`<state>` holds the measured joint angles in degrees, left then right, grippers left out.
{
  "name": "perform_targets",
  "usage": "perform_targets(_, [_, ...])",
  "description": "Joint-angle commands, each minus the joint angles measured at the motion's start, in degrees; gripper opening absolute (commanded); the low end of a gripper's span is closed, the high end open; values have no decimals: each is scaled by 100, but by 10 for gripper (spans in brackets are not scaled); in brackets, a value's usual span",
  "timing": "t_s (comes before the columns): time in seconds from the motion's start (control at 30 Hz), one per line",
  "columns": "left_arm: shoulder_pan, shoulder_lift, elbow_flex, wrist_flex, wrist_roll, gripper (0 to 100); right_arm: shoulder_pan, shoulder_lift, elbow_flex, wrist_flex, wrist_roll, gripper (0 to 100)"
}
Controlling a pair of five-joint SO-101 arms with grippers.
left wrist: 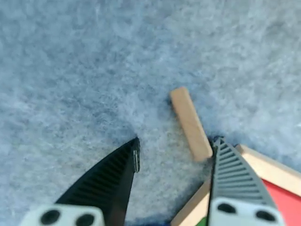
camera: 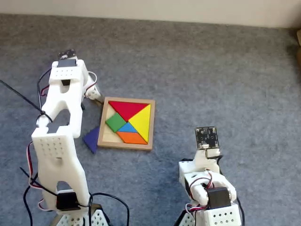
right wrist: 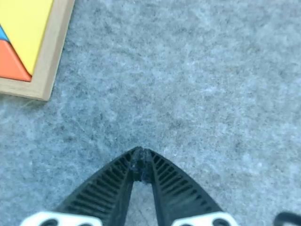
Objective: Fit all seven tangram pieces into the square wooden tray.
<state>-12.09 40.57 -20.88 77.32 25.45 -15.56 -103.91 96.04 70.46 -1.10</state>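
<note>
Seven pieces (camera: 127, 109), one tray (camera: 131, 100) (two arms (camera: 56, 141))

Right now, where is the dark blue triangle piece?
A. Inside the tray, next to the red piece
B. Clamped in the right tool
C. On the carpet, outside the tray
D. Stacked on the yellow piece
C: in the high view the dark blue triangle lies flat on the grey carpet beside the wooden tray, outside its rim.
</note>
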Motion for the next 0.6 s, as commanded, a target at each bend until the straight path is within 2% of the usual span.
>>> perform_targets(0.0, [-171,66,-365,-53,62,245,66,-84,875,-13,-53,16])
perform_targets(0.4, [-145,435,-1059,-53,62,243,66,-84,875,-13,-53,16])
perform_targets(0.57, [-136,673,-1323,-53,62,130,66,-84,875,-13,-53,16])
